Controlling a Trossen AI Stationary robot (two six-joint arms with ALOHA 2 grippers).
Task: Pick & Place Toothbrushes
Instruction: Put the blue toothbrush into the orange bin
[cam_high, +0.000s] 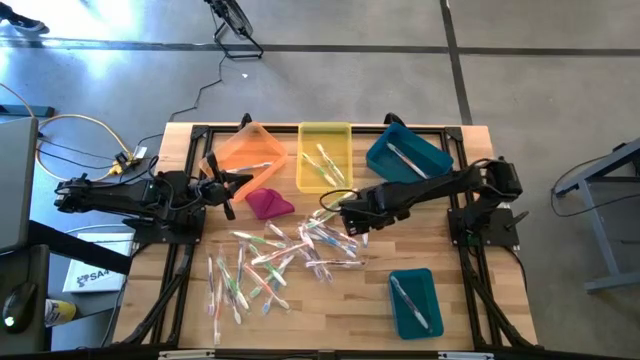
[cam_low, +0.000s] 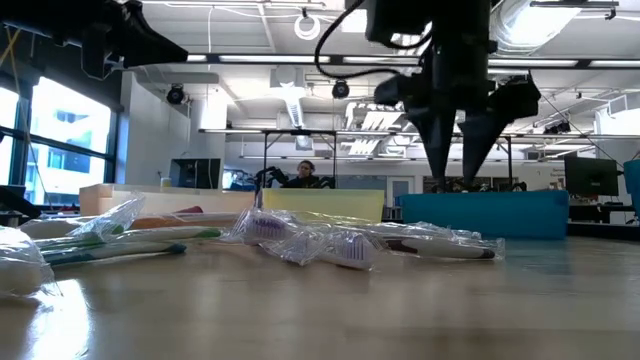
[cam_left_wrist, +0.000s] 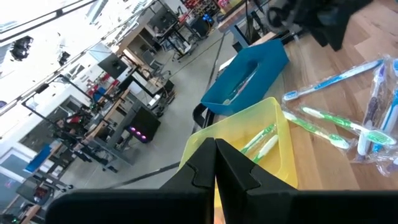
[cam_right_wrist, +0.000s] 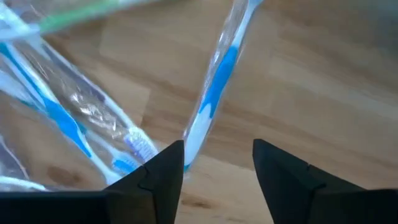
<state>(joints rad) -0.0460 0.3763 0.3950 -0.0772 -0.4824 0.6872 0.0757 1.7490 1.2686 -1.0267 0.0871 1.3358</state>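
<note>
We see right gripper (cam_right_wrist: 214, 162) fingers apart, blue toothbrush (cam_right_wrist: 214, 93) just above them mid-frame; wood table (cam_right_wrist: 323, 81), left gripper (cam_left_wrist: 216, 165) closed.

The toothbrushes (cam_high: 285, 255) lie scattered flat across the wooden table (cam_high: 330, 320), just in front of the yellow bin (cam_high: 324, 155); most are sealed in clear crinkled wrappers, with white handles and green, pink or blue accents. They cross at all angles, some overlapping. A few rest inside the yellow bin (green-and-white ones), and one blue-and-white toothbrush (cam_right_wrist: 214, 93) lies in its wrapper on bare wood.
</note>
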